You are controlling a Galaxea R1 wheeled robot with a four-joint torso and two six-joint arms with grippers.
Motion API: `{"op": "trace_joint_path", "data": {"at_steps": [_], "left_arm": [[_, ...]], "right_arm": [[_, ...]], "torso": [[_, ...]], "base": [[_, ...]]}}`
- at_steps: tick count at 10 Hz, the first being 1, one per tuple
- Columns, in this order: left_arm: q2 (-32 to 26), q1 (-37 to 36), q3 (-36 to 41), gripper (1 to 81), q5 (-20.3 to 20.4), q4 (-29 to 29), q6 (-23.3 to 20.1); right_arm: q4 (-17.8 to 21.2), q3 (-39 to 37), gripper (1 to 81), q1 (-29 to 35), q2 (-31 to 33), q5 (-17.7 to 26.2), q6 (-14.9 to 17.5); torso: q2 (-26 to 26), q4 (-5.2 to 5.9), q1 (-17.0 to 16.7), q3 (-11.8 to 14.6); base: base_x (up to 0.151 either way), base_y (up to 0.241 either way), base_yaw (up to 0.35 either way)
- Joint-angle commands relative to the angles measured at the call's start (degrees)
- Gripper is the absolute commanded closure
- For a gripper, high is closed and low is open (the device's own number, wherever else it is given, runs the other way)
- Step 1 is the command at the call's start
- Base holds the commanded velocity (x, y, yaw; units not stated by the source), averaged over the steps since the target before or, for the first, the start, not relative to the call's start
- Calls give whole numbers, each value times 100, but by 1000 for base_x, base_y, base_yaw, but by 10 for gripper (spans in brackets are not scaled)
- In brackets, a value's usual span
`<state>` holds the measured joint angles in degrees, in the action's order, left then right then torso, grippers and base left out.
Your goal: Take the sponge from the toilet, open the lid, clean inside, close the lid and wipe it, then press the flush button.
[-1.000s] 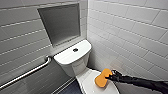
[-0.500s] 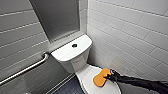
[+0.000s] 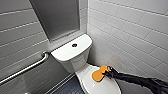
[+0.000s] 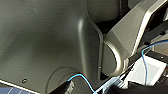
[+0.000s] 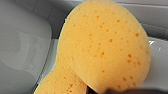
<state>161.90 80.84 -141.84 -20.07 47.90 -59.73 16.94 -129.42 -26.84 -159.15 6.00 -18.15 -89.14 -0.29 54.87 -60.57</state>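
Head view: the sponge (image 3: pixel 99 73) is orange and sits over the back part of the lid (image 3: pixel 102 86), on the side near the tiled wall (image 3: pixel 130 37). It seems to press flat on the lid, but the picture is too fuzzy to be sure that it touches. The right gripper (image 3: pixel 108 72) is black and has hold of the sponge at the end nearest the arm. The black right arm (image 3: pixel 140 81) comes in low from the right side.

The lid is white, shiny and down on the toilet (image 3: pixel 82 67). Behind the lid stands the white tank (image 3: pixel 67 53). The flush button (image 3: pixel 74 45) is a small dark round spot in the middle of the tank's top, well apart from the sponge.

Above the tank there is a flat grey framed panel on the wall. A shiny metal grab bar (image 3: pixel 25 69) runs along the wall on the left. The floor (image 3: pixel 66 88) beside the toilet is dark.

In the right wrist view the sponge is very big and close, orange with little holes all over it, and white toilet parts show behind it.

The left wrist view shows the robot's own grey shell (image 4: pixel 50 42) and a thin blue cable (image 4: pixel 82 78).
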Motion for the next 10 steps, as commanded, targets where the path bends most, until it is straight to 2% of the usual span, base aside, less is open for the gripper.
{"op": "trace_joint_path", "data": {"at_steps": [1, 2, 3, 4, 7, 10], "left_arm": [[-70, 60, 33, 10, -665, 62, -12], [-61, 69, 33, 10, -665, 62, -12], [-61, 77, 33, 10, -665, 62, -12], [-52, 77, 33, 10, -665, 62, -12], [-8, 77, 33, 10, -657, 53, -12], [-8, 77, 33, 10, -657, 53, -21]], "right_arm": [[124, -863, 811, 720, -313, 113, -836], [125, -944, 811, 606, -244, 16, -1162], [125, -901, 811, 491, -122, -62, -1303], [125, -657, 811, 386, 98, -90, -1340], [125, 471, 811, 25, 882, -609, -1428], [125, 1040, 811, -344, 1417, -845, -1463]], "torso": [[0, 0, 0, 0], [0, 0, 0, 0], [0, 0, 0, 0], [0, 0, 0, 0], [-2, 0, 0, 0], [-2, 0, 0, 0]], "base": [[0, 0, 0], [0, 0, 0], [0, 0, 0], [0, 0, 0], [0, 0, 0], [0, 0, 0]]}}
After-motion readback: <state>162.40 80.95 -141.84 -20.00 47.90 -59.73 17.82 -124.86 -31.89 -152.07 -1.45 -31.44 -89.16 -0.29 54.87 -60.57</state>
